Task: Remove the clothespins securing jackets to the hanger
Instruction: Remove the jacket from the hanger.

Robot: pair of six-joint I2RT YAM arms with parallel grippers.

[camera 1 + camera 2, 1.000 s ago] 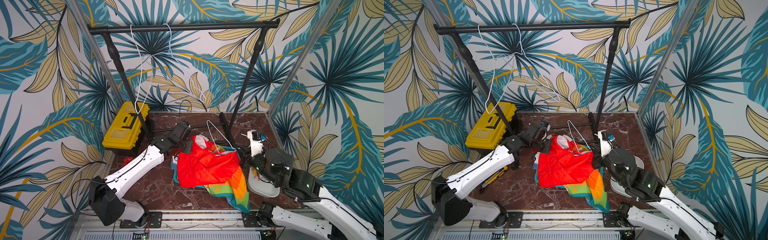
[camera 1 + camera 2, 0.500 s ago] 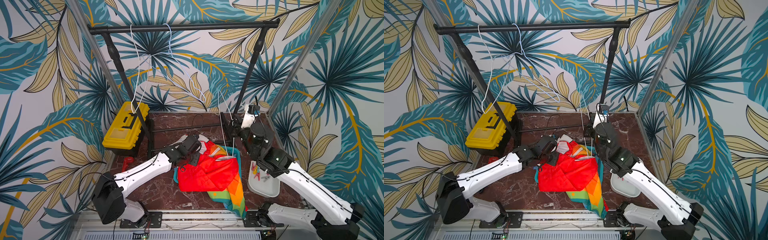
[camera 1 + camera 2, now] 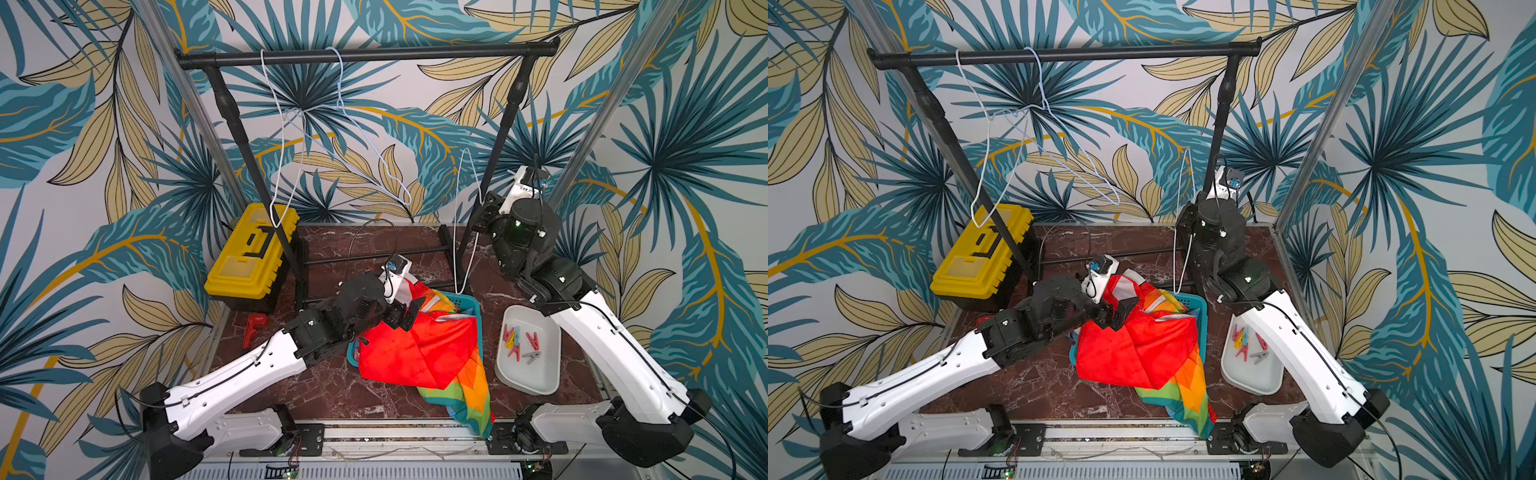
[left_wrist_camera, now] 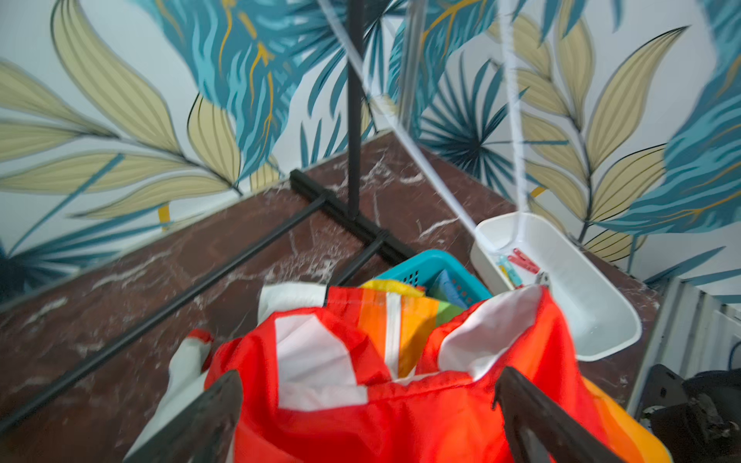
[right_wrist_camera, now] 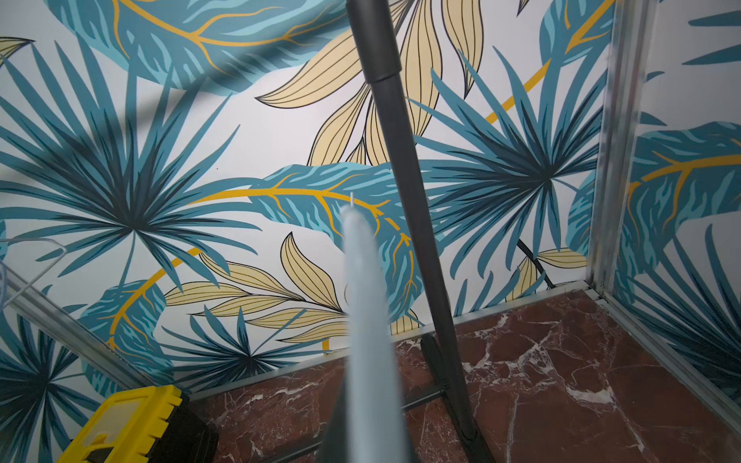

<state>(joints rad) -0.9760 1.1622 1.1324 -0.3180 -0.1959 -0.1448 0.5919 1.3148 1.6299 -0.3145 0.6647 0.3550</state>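
A: Left claw [image 3: 405, 316]?
B: Spread wide, just above the jackets [image 3: 415, 353] heaped in the teal basket [image 3: 473, 307].
A: Right claw [image 3: 482, 214]?
B: Pinching the white hanger [image 5: 367, 312], held high. Clothespins [image 3: 517, 340] lie loose in the white tray [image 3: 536, 378], well below it.

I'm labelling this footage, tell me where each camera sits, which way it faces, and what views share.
Both top views: high in front, looking down at the black metal clothes rack and red-hooded rainbow jacket; left arm and right arm show.
Left wrist: low over the jacket, facing the white plastic tray of clothespins; open jaws show.
Right wrist: raised, facing the back wall; shut jaws hold a white wire hanger.
Shared: top and right wrist views both show the yellow plastic toolbox.
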